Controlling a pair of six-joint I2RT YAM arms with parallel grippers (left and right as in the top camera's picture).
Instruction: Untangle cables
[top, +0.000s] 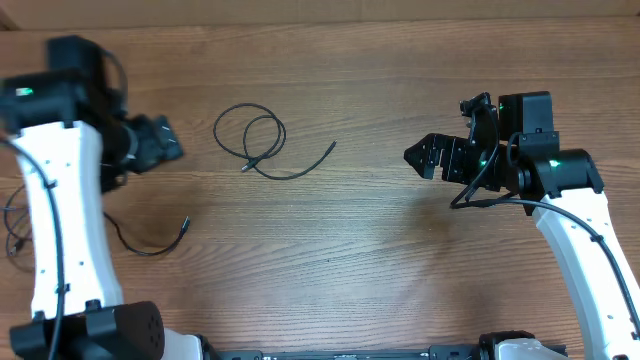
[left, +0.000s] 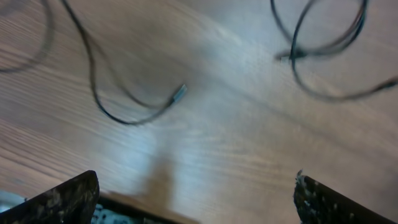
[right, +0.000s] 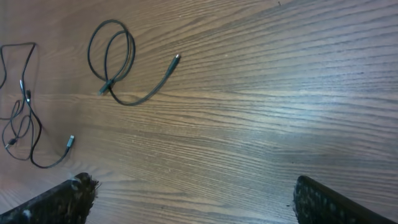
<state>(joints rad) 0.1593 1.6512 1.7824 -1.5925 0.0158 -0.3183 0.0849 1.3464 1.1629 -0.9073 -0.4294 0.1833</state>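
Observation:
A thin black cable (top: 262, 143) lies in a loose double loop at the table's upper middle, one end trailing right; it also shows in the right wrist view (right: 115, 59) and the left wrist view (left: 323, 53). A second thin black cable (top: 150, 246) with a silvery plug lies at the left, running under my left arm; it shows in the left wrist view (left: 134, 112) and the right wrist view (right: 31, 143). The two cables lie apart. My left gripper (top: 160, 142) is open and empty, left of the loop. My right gripper (top: 425, 158) is open and empty, well right of it.
The wooden table (top: 340, 260) carries everything. Thicker black wires run along both arms. The table's near edge shows at the bottom of the left wrist view (left: 155, 214).

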